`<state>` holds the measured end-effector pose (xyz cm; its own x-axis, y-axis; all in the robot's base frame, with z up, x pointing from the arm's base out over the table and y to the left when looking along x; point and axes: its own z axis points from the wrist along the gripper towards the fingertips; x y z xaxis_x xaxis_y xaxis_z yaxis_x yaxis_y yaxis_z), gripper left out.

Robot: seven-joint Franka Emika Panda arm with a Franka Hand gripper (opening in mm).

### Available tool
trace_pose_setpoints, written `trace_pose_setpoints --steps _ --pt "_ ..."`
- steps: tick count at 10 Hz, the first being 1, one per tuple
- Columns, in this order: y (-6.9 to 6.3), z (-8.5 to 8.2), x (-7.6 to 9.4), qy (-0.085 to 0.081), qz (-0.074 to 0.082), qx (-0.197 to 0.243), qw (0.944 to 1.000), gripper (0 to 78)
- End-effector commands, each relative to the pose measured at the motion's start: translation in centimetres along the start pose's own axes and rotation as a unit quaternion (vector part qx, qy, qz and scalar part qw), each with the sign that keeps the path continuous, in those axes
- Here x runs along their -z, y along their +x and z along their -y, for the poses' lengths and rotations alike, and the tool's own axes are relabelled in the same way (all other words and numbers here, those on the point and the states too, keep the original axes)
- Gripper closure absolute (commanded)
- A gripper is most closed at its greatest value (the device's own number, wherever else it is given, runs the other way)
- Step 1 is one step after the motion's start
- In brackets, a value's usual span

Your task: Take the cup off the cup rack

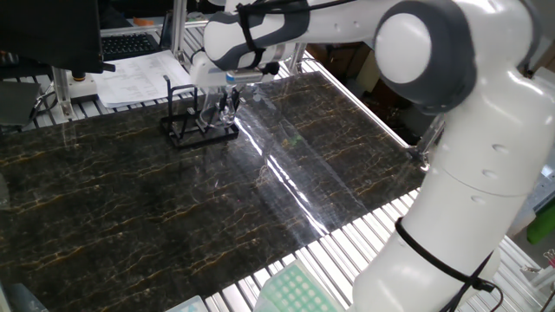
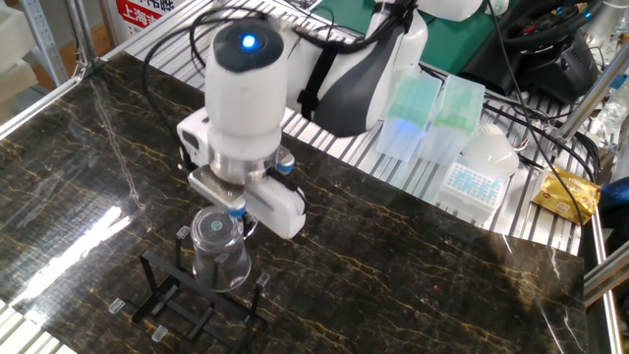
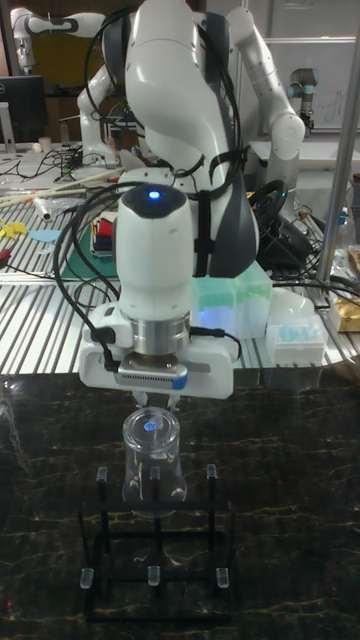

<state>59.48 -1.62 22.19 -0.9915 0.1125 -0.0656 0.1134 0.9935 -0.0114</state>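
The cup (image 2: 218, 258) is clear glass and stands upside down, its base upward, over the pegs of the black wire cup rack (image 2: 167, 300). One peg shows inside the cup (image 3: 152, 460), whose wide rim hangs just above the rack's base (image 3: 150, 575). My gripper (image 2: 222, 222) comes straight down beside the cup and is shut on its handle. In the tall fixed view the gripper (image 3: 152, 406) sits just behind the cup, fingertips partly hidden behind it. The one fixed view shows the gripper (image 1: 225, 95) at the rack (image 1: 189, 127) near the table's far edge.
Pipette tip boxes (image 2: 423, 116) and a white box (image 2: 472, 177) lie on the slatted rail behind the arm, with a yellow packet (image 2: 567, 195) further right. Papers (image 1: 134, 80) lie beyond the rack. A green tip box (image 1: 293, 290) sits at the near edge.
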Motion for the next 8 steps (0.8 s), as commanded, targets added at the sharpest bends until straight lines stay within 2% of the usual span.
trace_pose_setpoints --steps 1,8 --pt "0.3 0.4 1.3 -0.002 0.023 -0.012 0.9996 76.4" --pt "1.2 -0.5 3.7 0.004 0.025 -0.023 0.9994 76.4"
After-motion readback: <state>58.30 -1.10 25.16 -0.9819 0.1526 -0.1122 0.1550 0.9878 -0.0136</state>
